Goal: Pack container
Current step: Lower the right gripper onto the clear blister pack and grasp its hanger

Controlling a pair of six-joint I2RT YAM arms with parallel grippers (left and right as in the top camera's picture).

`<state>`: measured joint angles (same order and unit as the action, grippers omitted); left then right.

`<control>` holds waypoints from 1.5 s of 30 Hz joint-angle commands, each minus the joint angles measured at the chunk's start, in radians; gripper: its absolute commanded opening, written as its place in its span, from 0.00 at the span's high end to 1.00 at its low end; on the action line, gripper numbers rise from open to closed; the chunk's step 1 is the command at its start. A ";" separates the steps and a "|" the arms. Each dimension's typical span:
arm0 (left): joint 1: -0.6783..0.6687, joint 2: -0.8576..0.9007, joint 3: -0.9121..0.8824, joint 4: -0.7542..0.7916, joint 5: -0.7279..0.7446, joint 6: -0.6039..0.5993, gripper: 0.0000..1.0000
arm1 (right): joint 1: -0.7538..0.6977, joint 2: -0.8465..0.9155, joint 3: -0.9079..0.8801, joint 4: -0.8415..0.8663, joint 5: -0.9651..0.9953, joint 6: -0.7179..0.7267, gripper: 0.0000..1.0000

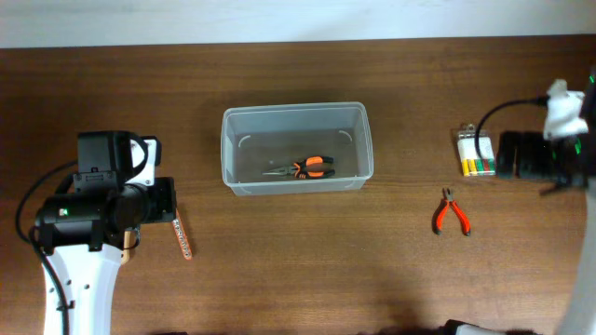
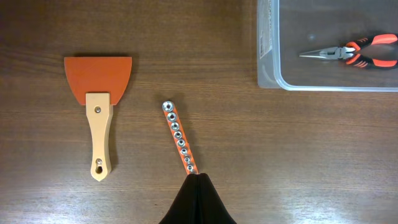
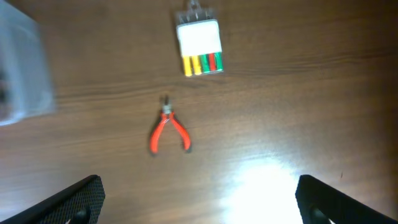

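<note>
The clear container stands at the table's middle with orange-and-black long-nose pliers inside. Its corner and the pliers also show in the left wrist view. My left gripper is shut and empty, its tips high above an orange socket rail. An orange scraper with a wooden handle lies to the left of the rail. My right gripper is wide open above bare table, short of small red pliers.
A clear pack with coloured pieces lies beyond the red pliers, also seen overhead. The black blocks with a cable at the far right are my right gripper. The left arm covers the scraper overhead.
</note>
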<state>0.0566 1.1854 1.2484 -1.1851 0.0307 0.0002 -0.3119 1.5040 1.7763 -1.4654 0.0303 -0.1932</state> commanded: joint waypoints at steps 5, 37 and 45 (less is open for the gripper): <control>0.005 -0.006 0.002 -0.002 0.007 0.016 0.98 | -0.048 0.278 -0.018 0.141 0.031 -0.170 0.01; 0.005 -0.006 0.002 -0.001 0.008 -0.008 0.97 | -0.034 0.760 -0.018 0.497 -0.031 -0.322 0.01; 0.005 -0.006 0.002 -0.001 0.008 -0.008 0.97 | -0.034 0.794 -0.019 0.495 -0.053 -0.299 0.01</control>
<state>0.0566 1.1854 1.2480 -1.1854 0.0307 -0.0006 -0.3492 2.2772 1.7615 -0.9726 -0.0116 -0.5018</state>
